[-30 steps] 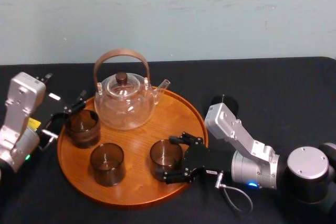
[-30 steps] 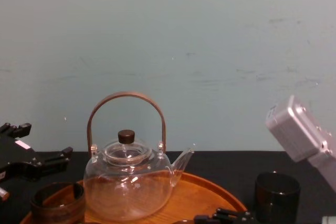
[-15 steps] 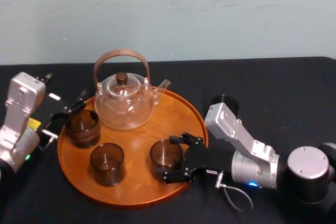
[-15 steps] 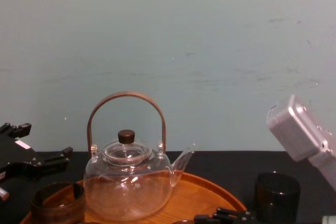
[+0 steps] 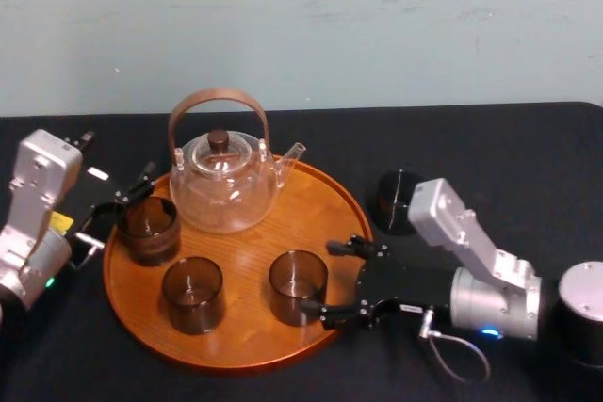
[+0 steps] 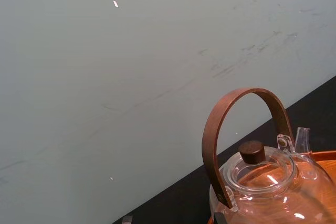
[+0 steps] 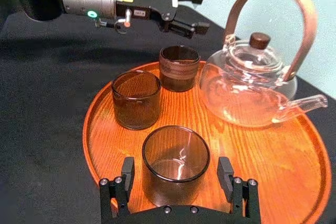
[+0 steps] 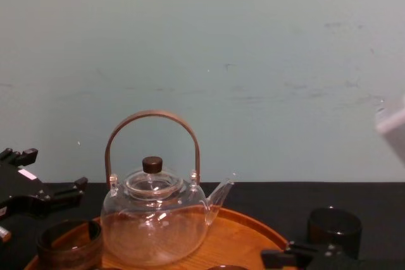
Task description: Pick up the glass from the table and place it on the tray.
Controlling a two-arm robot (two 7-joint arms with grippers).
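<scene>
1. Right gripper (image 5: 322,277), nearest the robot at the tray's right front. Half a second ago its fingers sat closely round a glass. It now stands drawn back to the right with the arm slightly higher over the table. The jaws are spread wide, with a clear gap on each side of the glass in the right wrist view, so nothing is gripped.

2. Released glass (image 5: 298,284): clear brown, upright on the tray (image 5: 316,209) inside the right front rim, just ahead of the open fingers. Judgement: this placement is done, and only the pull-away remains.

3. Middle glass (image 5: 192,294): upright on the tray's front, well apart from item 2.

4. Left glass (image 5: 148,229): upright by the tray's left rim.

5. Left gripper (image 7: 201,10): stays just beside the left glass, fingers apart, gripping nothing. Position is unchanged from a second ago.

6. Teapot (image 5: 224,185): clear glass with an arched brown handle, at the back of the tray, unmoved.

7. Dark glass (image 5: 396,201): on the black table (image 5: 528,157), just off the tray's right rim. Judgement: it is the one glass not yet on the tray and the likely next pick, now clear of the right arm.
</scene>
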